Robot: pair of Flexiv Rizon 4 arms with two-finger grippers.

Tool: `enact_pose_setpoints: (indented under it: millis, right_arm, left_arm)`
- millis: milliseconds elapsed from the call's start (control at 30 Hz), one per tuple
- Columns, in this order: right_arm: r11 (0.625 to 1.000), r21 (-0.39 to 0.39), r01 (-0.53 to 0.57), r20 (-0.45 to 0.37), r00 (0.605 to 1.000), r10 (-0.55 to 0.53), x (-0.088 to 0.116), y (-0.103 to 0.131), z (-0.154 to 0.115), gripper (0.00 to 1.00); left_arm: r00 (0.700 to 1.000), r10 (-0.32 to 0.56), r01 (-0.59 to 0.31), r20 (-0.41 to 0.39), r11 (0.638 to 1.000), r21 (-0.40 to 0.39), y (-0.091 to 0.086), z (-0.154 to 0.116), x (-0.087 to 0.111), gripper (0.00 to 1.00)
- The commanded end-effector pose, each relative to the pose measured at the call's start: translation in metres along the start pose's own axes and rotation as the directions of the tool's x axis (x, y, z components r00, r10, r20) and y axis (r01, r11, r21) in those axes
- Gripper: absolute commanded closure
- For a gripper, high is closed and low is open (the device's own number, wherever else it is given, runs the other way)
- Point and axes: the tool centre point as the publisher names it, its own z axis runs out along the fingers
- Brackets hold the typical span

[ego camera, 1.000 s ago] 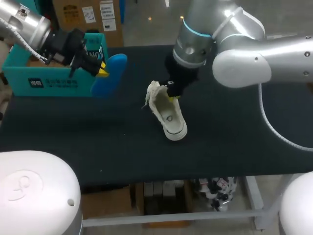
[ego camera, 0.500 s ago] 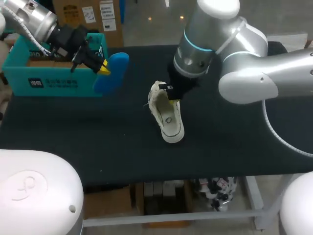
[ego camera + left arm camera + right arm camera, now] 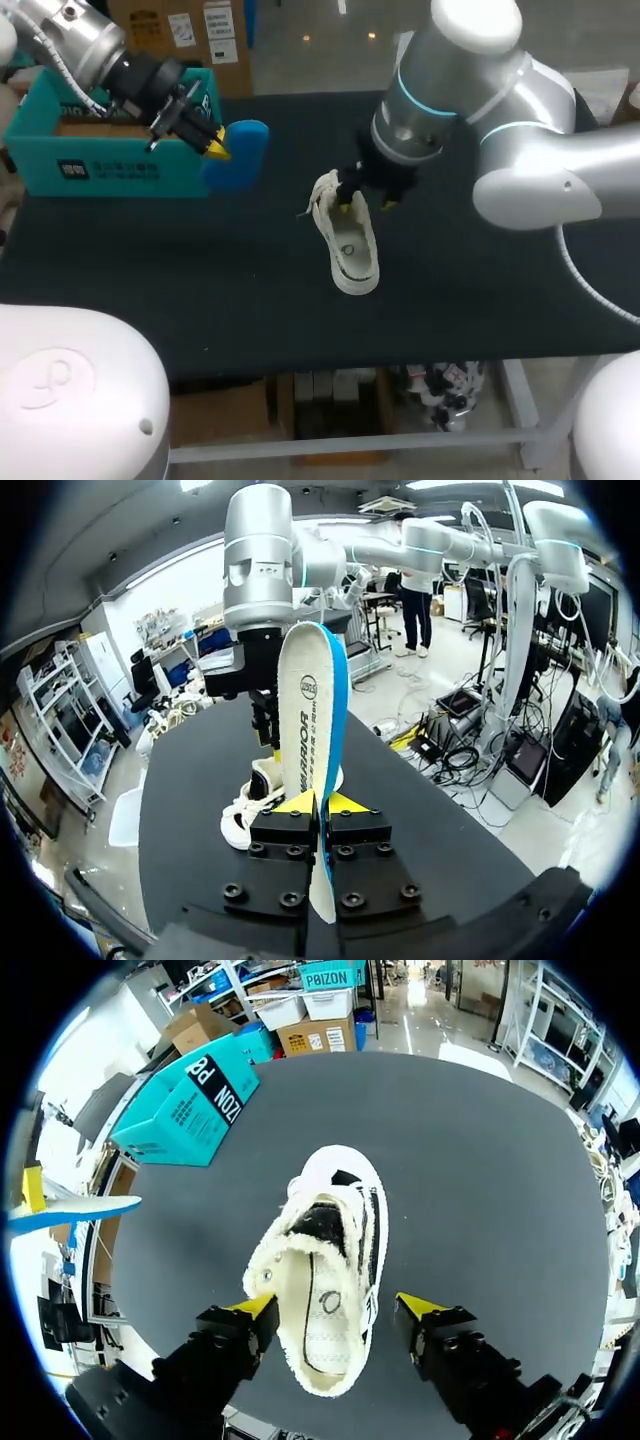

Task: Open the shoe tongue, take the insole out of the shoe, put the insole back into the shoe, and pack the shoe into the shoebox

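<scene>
Head view: the white sneaker's (image 3: 350,245) tongue end is partly hidden under the right gripper (image 3: 365,202). The left gripper (image 3: 213,143) holds the blue insole (image 3: 238,157) beside the teal shoebox (image 3: 100,165).
Left wrist view: the fingertips pinch the upright insole.
Right wrist view: the spread fingers straddle the sneaker's heel.
</scene>
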Motion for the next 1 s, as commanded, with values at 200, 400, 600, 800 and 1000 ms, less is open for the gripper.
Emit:
enact_pose_setpoints:
  millis: [200,400,600,800,1000]
  right_arm:
    - [0.986,-0.169,-0.008,-0.020,1.000,0.004,-0.008,-0.035,-0.062,0.00]
    - [0.986,-0.164,0.006,-0.008,1.000,-0.007,-0.006,-0.034,-0.066,0.00]
    - [0.986,-0.164,0.006,-0.008,1.000,-0.007,-0.006,-0.034,-0.066,0.00]
    - [0.986,-0.164,0.006,-0.008,1.000,-0.007,-0.006,-0.034,-0.066,0.00]
    - [0.986,-0.164,0.006,-0.008,1.000,-0.007,-0.006,-0.034,-0.066,0.00]
  left_arm:
    - [0.968,0.251,-0.251,0.001,0.966,0.054,-0.031,0.020,0.027,1.00]
    - [0.921,0.389,-0.387,0.009,0.915,0.114,-0.046,0.033,0.030,1.00]
    - [0.921,0.389,-0.387,0.009,0.915,0.114,-0.046,0.033,0.030,1.00]
    - [0.921,0.389,-0.387,0.009,0.915,0.114,-0.046,0.033,0.030,1.00]
    - [0.921,0.389,-0.387,0.009,0.915,0.114,-0.046,0.033,0.030,1.00]
